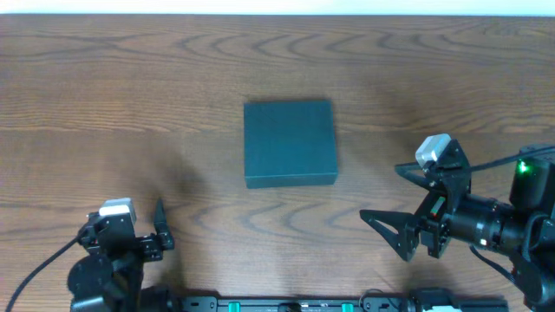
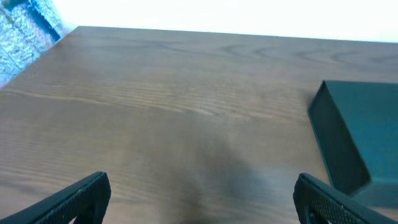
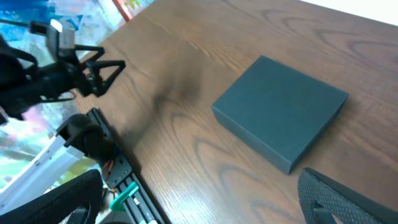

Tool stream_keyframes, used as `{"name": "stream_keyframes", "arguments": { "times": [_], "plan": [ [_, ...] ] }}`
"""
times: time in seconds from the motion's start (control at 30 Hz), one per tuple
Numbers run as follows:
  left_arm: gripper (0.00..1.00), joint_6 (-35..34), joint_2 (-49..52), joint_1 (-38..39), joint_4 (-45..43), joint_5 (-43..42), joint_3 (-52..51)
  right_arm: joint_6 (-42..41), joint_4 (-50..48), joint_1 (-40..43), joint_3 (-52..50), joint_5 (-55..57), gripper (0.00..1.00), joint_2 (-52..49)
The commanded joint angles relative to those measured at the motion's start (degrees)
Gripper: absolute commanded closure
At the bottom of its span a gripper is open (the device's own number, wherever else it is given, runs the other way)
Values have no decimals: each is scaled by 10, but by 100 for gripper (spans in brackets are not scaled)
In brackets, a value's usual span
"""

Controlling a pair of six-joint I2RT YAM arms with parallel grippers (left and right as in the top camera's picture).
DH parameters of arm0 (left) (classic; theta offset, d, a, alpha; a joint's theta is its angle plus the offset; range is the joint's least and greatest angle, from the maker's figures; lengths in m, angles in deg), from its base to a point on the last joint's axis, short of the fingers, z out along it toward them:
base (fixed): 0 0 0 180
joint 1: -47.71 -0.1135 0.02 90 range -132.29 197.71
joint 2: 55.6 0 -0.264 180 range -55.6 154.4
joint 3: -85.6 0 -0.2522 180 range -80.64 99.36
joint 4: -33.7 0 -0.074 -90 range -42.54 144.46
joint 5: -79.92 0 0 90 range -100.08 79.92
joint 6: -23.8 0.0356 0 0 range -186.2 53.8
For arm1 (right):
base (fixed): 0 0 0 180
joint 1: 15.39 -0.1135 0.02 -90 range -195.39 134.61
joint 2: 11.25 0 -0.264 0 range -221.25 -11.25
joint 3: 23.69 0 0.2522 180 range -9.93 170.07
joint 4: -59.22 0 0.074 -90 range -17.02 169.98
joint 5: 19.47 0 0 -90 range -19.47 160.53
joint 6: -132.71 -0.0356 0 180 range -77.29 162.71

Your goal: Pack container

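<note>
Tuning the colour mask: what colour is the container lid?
Dark teal-green, plain matte; the container shows best in the right wrist view.

Container [image 1: 290,143] sole obstacle mid-table — open tabletop [image 1: 130,87] on all four sides.

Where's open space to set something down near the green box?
The table is bare wood left of the container and behind it. It is crowded only along the near edge, by the left gripper and the right gripper, which reaches toward the container's right side.

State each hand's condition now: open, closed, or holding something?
Left hand: open, holding nothing.
Right hand: open, holding nothing.
</note>
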Motion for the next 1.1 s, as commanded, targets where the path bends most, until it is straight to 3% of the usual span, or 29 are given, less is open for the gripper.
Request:
{"name": "stream_keyframes", "arguments": {
  "times": [0.0, 0.37, 0.6, 0.83, 1.07],
  "plan": [
    [5, -24, -28, -4, -42, 0, -55, 6, 0, -3, -1, 0, 1, 1],
    [5, -40, -45, -1, -192, -15, -187, 6, 0, -3, -1, -1, 1, 1],
    [5, -40, -45, 19, -241, -15, -234, 6, 0, -3, -1, -1, 1, 1],
    [5, 10, -45, 20, -245, 2, -236, 6, 0, -3, -1, -1, 1, 1],
    [5, 10, -45, 20, -245, 1, -236, 6, 0, -3, -1, -1, 1, 1]
  ]
}}
